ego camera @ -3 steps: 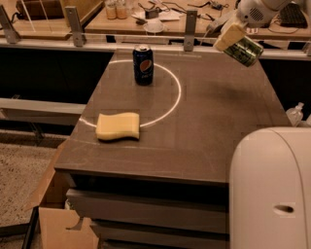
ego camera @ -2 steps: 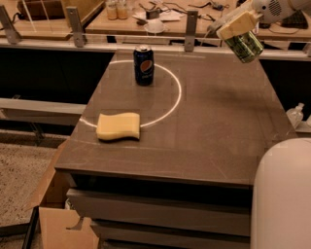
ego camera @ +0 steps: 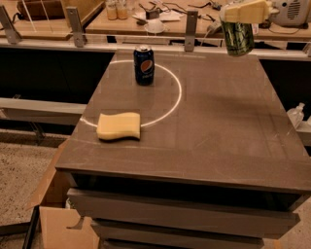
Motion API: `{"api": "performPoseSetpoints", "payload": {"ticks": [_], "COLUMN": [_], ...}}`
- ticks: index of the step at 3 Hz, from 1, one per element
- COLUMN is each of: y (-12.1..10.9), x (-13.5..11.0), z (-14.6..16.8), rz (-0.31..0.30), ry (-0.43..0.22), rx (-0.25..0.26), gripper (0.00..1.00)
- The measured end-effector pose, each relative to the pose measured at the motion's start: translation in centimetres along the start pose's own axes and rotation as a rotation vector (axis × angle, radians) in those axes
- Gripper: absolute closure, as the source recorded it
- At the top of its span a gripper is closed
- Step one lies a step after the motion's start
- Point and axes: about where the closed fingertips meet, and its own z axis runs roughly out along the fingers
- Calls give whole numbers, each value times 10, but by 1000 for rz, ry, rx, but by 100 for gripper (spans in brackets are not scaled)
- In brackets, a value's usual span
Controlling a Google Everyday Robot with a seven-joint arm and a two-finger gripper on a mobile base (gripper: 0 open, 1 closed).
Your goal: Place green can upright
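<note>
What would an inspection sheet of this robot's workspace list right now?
Surface: dark grey table marked with a white circle line.
Job's things: green can held in the air over the table's far right corner, roughly upright, not set down.
Clutter: blue Pepsi can standing upright near the circle's far edge; yellow sponge lying flat across the circle's near line.
Gripper: gripper at the top right, closed on the green can's top.
Cables: wires on the bench behind.
Surroundings: wooden bench with bottles; cardboard box on the floor, lower left.
</note>
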Motion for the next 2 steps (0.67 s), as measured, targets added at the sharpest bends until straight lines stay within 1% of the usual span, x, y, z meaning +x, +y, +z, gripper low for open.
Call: {"api": "performPoseSetpoints", "payload": {"ticks": [1,2], "y": [22,44], "x": [-13,-1], "z": [-15,-17], "rz": [-60,-77], "ry": [-56,-112], "rx": [53,94], "gripper": [100,100]}}
